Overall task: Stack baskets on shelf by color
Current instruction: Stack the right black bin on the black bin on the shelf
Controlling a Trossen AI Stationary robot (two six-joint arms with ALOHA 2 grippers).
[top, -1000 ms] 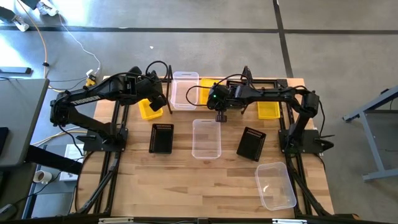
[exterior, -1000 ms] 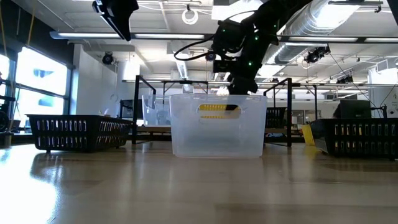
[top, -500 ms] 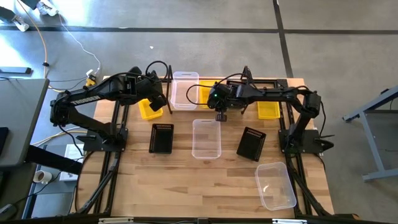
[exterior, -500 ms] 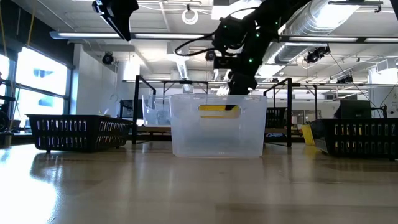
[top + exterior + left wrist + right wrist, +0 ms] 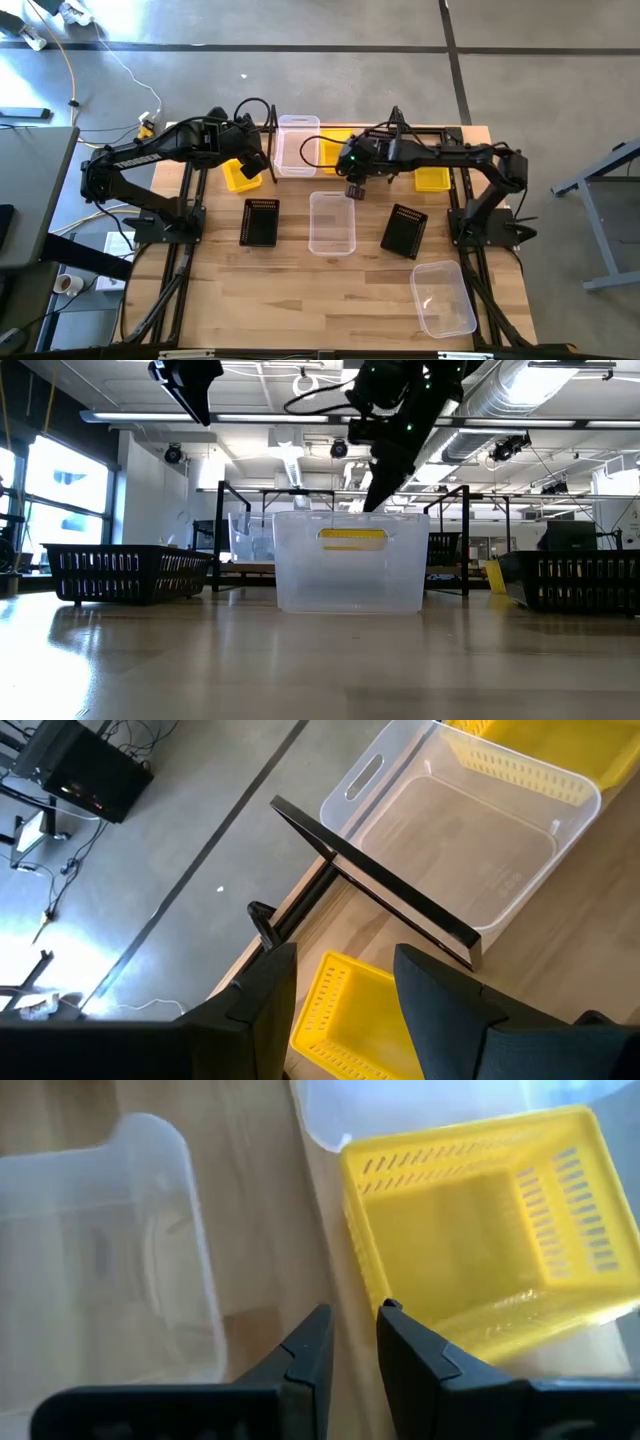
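Observation:
The shelf (image 5: 372, 133) stands at the table's far edge. On it sit a clear basket (image 5: 297, 145) and, beside it, a yellow basket (image 5: 334, 150). My right gripper (image 5: 354, 188) hovers above the shelf's near edge next to that yellow basket (image 5: 480, 1250), fingers slightly apart and empty. My left gripper (image 5: 256, 160) hangs open above a second yellow basket (image 5: 240, 176), left of the shelf. A third yellow basket (image 5: 432, 178) lies right of the shelf. Two black baskets (image 5: 260, 221) (image 5: 404, 231) and two clear baskets (image 5: 331, 222) (image 5: 443, 297) rest on the tabletop.
The shelf's black rod frame (image 5: 380, 885) rises just below and ahead of my left gripper (image 5: 345, 990). The middle clear basket (image 5: 348, 560) stands close to the shelf's near edge, under my right arm. The table's near left part is bare wood (image 5: 260, 300).
My right gripper has risen well clear of the yellow basket on the shelf, which stays put. The left arm has kept still.

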